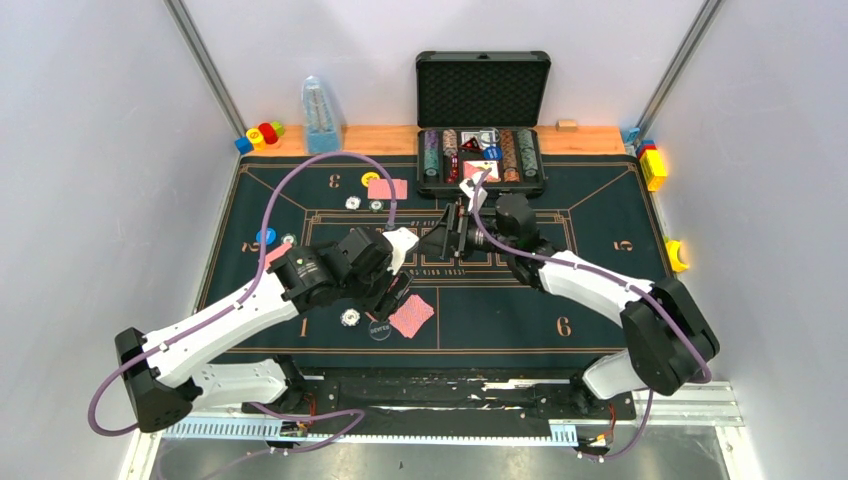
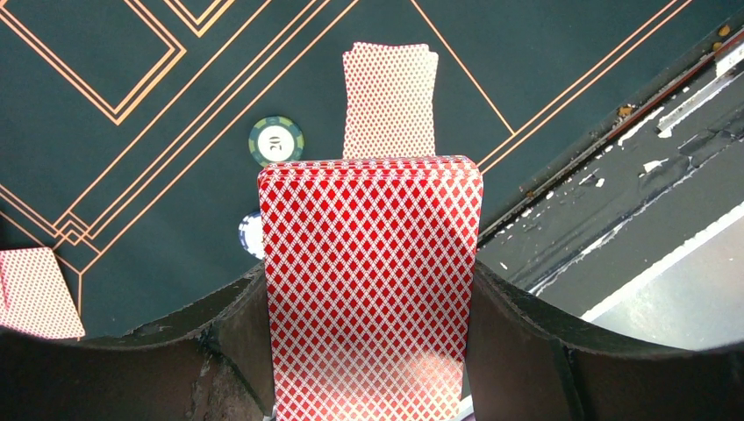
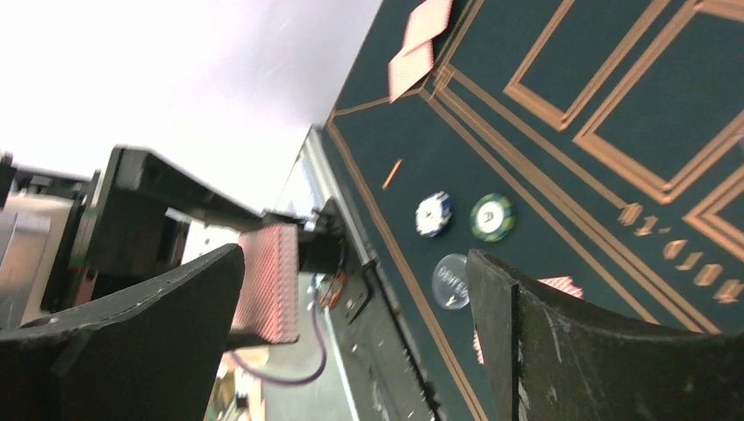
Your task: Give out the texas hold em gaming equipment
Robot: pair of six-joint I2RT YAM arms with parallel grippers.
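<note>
The deck of red-backed cards (image 2: 370,219) sits in the left gripper (image 2: 368,279), whose jaws are drawn narrow on the deck's long edges. The deck's near end is cut off by the wrist view, and it hides part of a blue-and-white chip (image 2: 250,235) just to its left. Beyond the fingertips lies a small stack of dealt cards (image 2: 389,101), with a green chip (image 2: 276,140) marked 10 to the left of it. The right gripper (image 1: 457,232) is spread wide and holds nothing, close to the deck and facing it. Its own wrist view is tilted and blurred, and its right finger (image 3: 597,351) covers most of one dealt card. A clear dealer button (image 3: 450,281) shows between the fingers. The open chip case (image 1: 483,120) stands just behind that gripper, at the far edge of the mat (image 1: 600,290).
</note>
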